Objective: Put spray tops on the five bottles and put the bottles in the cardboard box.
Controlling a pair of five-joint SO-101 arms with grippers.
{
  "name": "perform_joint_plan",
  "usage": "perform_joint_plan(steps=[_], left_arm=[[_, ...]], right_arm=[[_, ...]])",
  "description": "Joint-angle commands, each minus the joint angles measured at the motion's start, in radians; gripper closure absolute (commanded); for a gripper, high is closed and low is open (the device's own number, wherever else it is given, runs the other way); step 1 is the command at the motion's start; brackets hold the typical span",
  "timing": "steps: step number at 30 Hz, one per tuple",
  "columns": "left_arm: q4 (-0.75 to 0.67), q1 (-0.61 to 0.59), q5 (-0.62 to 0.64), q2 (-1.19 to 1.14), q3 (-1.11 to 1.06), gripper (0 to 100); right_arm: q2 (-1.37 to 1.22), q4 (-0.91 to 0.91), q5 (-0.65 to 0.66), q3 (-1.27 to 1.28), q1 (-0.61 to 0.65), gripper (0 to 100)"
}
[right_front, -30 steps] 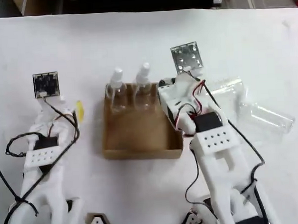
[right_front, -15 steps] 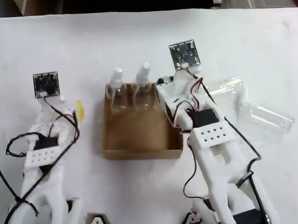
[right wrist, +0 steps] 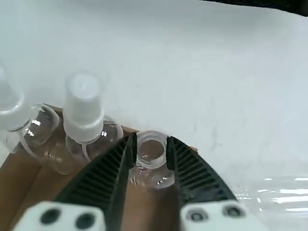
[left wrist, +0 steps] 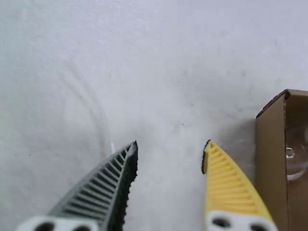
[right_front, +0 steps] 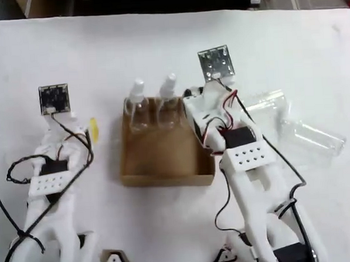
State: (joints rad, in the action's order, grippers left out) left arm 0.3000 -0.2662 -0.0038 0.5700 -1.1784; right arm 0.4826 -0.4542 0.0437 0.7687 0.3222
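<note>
The cardboard box (right_front: 166, 179) lies mid-table. Two clear bottles with white spray tops (right_front: 138, 106) (right_front: 168, 102) stand along its far wall, seen again in the right wrist view (right wrist: 83, 120) (right wrist: 9, 120). My right gripper (right wrist: 150, 138) is shut on the neck of a third clear bottle (right wrist: 152, 175) with no top on its mouth, held upright at the box's far right corner, beside the second capped bottle. My left gripper (left wrist: 171, 144) hangs open over bare table just left of the box (left wrist: 272, 144), holding nothing.
Two clear bottles without tops lie on their sides on the table right of the right arm (right_front: 313, 138) (right_front: 267, 102). The white table is bordered by a dark edge at the back. Both arm bases stand at the near edge.
The right arm has shifted slightly left and farther over the box's corner with the topless bottle in its grip. The left arm has kept still.
</note>
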Motion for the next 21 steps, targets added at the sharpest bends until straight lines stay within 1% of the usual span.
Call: perform_joint_plan(steps=[1,10,21], left_arm=[[-0.012,-0.007,-0.012,0.007,0.054,79],[-0.012,-0.007,-0.012,0.007,0.054,79],[-0.012,-0.007,-0.012,0.007,0.054,79]], right_arm=[[0.005,0.024,-0.002,-0.046,-0.012,97.8],[0.004,0.044,0.061,-0.041,-0.03,97.9],[-0.021,0.044,0.054,-0.044,-0.027,97.9]])
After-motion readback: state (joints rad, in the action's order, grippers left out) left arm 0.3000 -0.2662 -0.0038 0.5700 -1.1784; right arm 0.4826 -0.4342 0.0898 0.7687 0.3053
